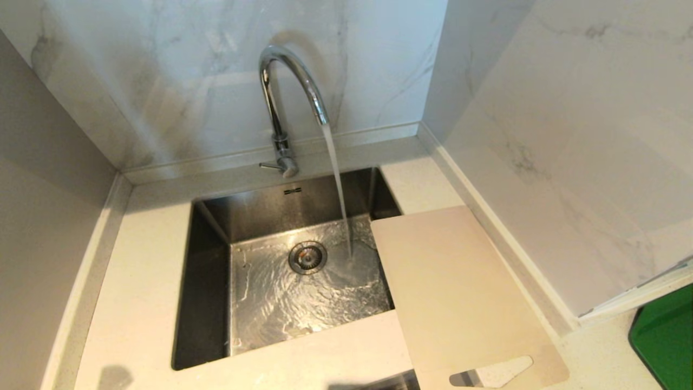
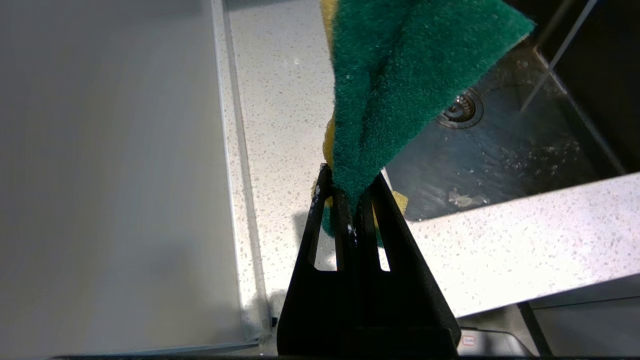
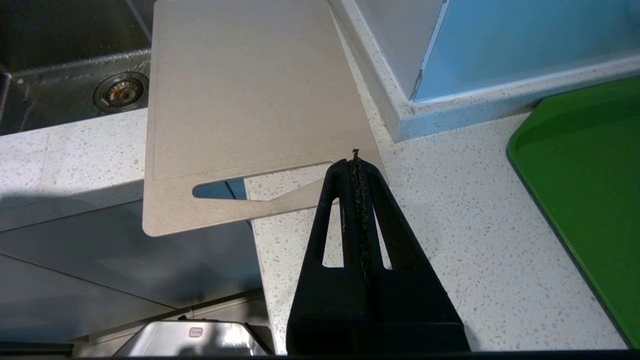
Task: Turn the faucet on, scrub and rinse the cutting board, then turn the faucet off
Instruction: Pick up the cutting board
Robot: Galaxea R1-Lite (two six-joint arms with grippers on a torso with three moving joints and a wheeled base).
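green tray (image 1: pixel 665 338) cropped, sponge (image 2: pixel 400 80) top cropped

The left claw (image 2: pixel 354 200) is pressed together, its two black fingers (image 2: pixel 330 210) pinching the folded green-and-yellow sponge (image 2: pixel 400 85), which juts out past the fingertips. It hangs above the front left part of the surface (image 2: pixel 280 125), near the left front corner of the sink (image 2: pixel 525 150). The right claw (image 3: pixel 356 165) is clamped flat with nothing between its fingers, and sits above the front edge of the surface, right of the sink. Neither arm shows in the head view.
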